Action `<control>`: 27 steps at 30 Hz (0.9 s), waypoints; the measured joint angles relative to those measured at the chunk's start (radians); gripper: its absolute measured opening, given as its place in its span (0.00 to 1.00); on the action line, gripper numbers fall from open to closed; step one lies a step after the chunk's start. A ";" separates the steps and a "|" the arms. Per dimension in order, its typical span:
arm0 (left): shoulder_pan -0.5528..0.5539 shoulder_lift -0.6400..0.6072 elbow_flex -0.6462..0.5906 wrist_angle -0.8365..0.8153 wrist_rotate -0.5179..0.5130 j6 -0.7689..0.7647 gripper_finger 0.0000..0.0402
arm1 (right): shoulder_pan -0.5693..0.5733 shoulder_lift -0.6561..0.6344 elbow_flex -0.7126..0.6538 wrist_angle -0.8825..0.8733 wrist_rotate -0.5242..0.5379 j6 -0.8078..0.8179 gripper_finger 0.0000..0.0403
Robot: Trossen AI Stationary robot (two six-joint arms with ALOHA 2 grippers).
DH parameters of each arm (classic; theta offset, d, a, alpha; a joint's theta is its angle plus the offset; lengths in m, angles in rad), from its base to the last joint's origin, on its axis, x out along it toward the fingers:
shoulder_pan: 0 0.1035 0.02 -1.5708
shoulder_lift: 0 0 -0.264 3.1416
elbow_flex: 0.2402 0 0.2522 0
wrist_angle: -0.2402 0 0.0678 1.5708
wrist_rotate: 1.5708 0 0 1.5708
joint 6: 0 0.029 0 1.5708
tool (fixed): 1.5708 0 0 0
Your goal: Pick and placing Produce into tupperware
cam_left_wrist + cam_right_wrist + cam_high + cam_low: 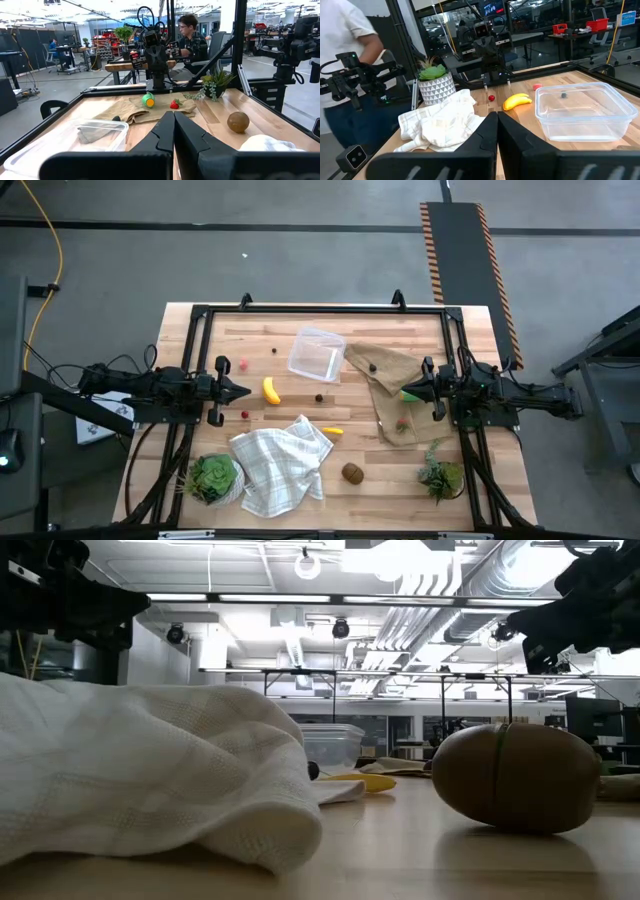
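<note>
A: Where is the clear square plastic tub [317, 353]?
B: Far side of the wooden table [400, 470], in the middle. The yellow toy banana [271, 389] lies near it, and the brown egg-shaped kiwi [352, 472] sits on the near side.
A: And the grippers?
B: The left gripper [243, 391] is pinched shut, holding nothing. The right gripper [407, 390] is the same, over the tan cloth [388, 370].

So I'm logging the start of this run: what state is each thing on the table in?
left gripper: shut, empty, at the table's left side
right gripper: shut, empty, over the brown cloth
tupperware: open, no lid, empty
banana: loose on the table
kiwi: loose on the table
white checked cloth: crumpled
</note>
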 joint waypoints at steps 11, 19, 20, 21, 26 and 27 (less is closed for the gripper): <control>0.000 0.000 0.000 0.000 0.000 0.000 0.00 | 0.000 0.000 0.000 0.000 0.000 0.000 0.00; 0.000 0.000 0.000 0.001 0.000 0.000 0.00 | 0.000 0.000 0.000 0.000 0.000 0.000 0.00; 0.000 0.000 0.000 0.003 0.000 0.000 0.00 | 0.000 0.000 0.000 0.000 0.000 0.000 0.00; 0.000 0.000 0.000 0.006 0.000 0.000 0.00 | 0.000 0.000 0.000 0.000 0.000 0.000 0.00; 0.000 0.000 0.000 0.010 0.026 -0.199 0.00 | 0.000 0.000 0.000 0.000 0.000 0.000 0.00; 0.000 0.000 0.000 0.010 0.026 -0.269 0.00 | 0.000 0.000 0.000 0.000 0.000 0.000 0.00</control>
